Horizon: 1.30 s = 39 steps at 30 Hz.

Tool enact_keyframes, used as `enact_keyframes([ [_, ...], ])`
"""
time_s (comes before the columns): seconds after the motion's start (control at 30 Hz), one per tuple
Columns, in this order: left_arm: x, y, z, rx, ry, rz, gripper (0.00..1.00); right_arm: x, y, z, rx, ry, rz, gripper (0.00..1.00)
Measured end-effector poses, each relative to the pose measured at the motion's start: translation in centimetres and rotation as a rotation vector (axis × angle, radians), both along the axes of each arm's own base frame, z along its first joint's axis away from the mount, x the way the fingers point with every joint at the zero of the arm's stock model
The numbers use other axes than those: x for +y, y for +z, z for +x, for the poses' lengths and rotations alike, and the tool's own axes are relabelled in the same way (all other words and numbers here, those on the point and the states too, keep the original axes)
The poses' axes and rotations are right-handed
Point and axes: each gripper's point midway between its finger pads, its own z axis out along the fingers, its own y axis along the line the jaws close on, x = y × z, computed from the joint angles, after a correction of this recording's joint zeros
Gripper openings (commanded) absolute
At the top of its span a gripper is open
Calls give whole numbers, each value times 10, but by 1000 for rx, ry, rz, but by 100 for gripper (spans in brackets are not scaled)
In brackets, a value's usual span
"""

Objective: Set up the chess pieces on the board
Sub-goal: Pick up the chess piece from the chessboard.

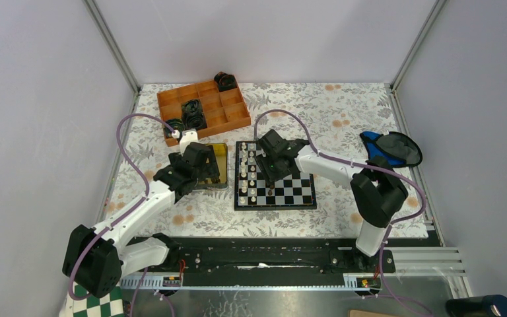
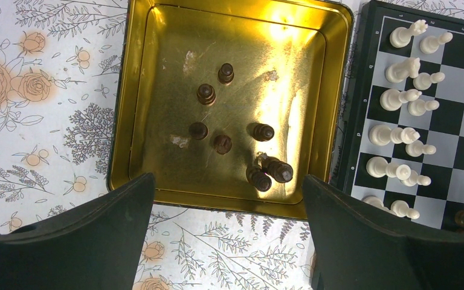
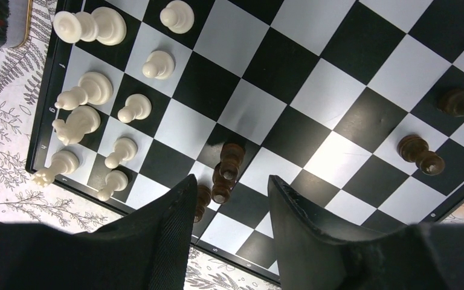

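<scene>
The board (image 1: pixel 297 188) lies mid-table with white chess pieces (image 1: pixel 247 175) in two columns along its left side. A gold tin (image 1: pixel 219 155) beside it holds several dark brown pieces (image 2: pixel 223 144). My left gripper (image 1: pixel 203 170) hovers over the tin's near rim (image 2: pixel 217 202), open and empty (image 2: pixel 228 181). My right gripper (image 1: pixel 270 173) is open (image 3: pixel 231 179) low over the board (image 3: pixel 338 90). Three dark pieces (image 3: pixel 229 158) stand close together by its fingertips. Two more dark pieces (image 3: pixel 420 154) stand near the board's right edge. White pieces (image 3: pixel 90 90) show at the left.
An orange compartment tray (image 1: pixel 231 115) with black coiled objects stands at the back left. A blue and black object (image 1: pixel 391 148) lies at the right. A green-and-white checkered sheet (image 1: pixel 96 307) shows at the bottom left. Walls enclose the flowered tabletop.
</scene>
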Motion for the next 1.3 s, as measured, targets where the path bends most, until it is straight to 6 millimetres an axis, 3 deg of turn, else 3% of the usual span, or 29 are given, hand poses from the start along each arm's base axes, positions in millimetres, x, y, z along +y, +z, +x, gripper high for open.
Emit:
enact_keyframes([
  [0.2, 0, 0, 0, 0, 0, 0, 99, 2, -8, -2, 14, 7, -15, 41],
  [0.7, 0, -1, 0, 3, 0, 1, 99, 5, -13, 1, 19, 7, -22, 31],
  [0.97, 0, -2, 0, 7, 0, 4, 99, 8, -14, 5, 15, 7, -21, 18],
  [1.13, 0, -3, 0, 8, 0, 5, 99, 10, -13, 7, 10, 5, -19, 5],
  [1.3, 0, -3, 0, 8, 0, 5, 99, 8, -11, 11, -6, -5, -35, 2],
])
